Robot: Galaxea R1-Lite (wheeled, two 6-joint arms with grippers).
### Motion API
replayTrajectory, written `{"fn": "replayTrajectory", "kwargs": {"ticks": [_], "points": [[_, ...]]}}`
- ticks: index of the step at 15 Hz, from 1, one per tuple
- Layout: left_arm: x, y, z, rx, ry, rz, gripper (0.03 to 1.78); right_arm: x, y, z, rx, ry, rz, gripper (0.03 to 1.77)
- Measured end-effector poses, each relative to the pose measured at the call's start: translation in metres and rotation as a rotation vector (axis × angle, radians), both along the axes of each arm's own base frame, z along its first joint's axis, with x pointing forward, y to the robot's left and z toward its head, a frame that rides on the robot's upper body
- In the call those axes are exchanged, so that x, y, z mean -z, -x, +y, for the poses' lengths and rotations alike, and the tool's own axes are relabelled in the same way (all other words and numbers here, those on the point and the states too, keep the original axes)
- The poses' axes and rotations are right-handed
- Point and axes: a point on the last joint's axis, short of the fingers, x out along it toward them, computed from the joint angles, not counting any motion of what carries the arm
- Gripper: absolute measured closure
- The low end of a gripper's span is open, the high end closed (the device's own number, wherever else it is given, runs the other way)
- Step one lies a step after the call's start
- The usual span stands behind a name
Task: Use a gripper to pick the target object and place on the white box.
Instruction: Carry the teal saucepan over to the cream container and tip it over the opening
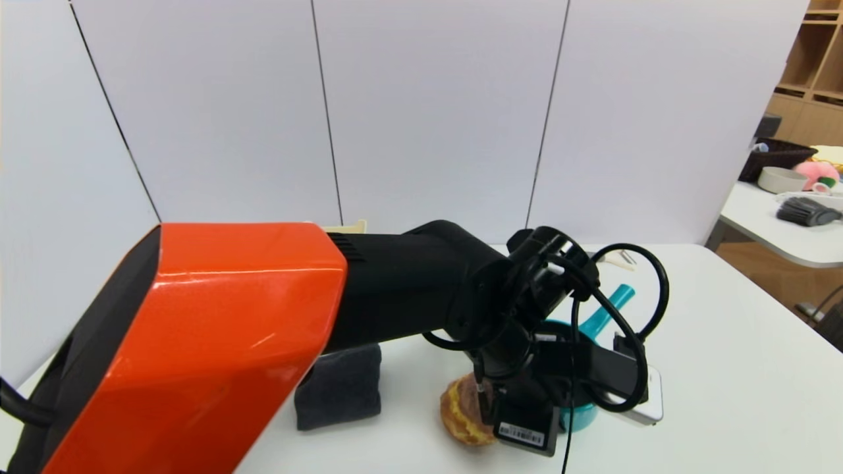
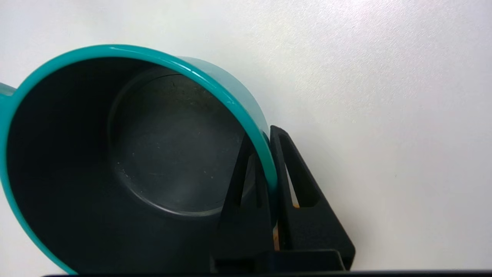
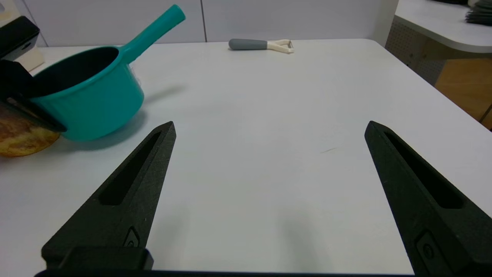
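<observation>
Fingers (image 2: 246, 200) of the left gripper (image 2: 269, 184) pinch the teal saucepan (image 2: 115, 154) rim, 1 inside, 1 outside; its handle (image 3: 153, 30) points away. The right gripper (image 3: 269, 130) idles, spread.

Head camera looks down over the table (image 1: 724, 368); both wrist cameras sit low and close, all sharing the saucepan (image 3: 92, 96).

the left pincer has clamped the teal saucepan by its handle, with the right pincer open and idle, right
Not quite. The left wrist view shows the left pincer shut on the teal saucepan by its rim wall, one finger inside, one outside, not the handle. The right pincer is open and idle.
</observation>
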Motion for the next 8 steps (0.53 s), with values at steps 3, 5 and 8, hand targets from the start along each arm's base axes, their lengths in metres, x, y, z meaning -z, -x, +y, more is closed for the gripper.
{"fn": "replayTrajectory", "kwargs": {"ticks": [3,5,8], "points": [[-0.021,-0.016,0.023,-0.069,0.029,-0.036,1.69,0.000,0.000,0.000,0.000,0.000,0.000,0.10],[-0.039,-0.034,0.049,-0.141,0.053,-0.058,1.69,0.000,0.000,0.000,0.000,0.000,0.000,0.10],[-0.067,-0.063,0.102,-0.280,0.088,-0.096,1.69,0.000,0.000,0.000,0.000,0.000,0.000,0.10]]}}
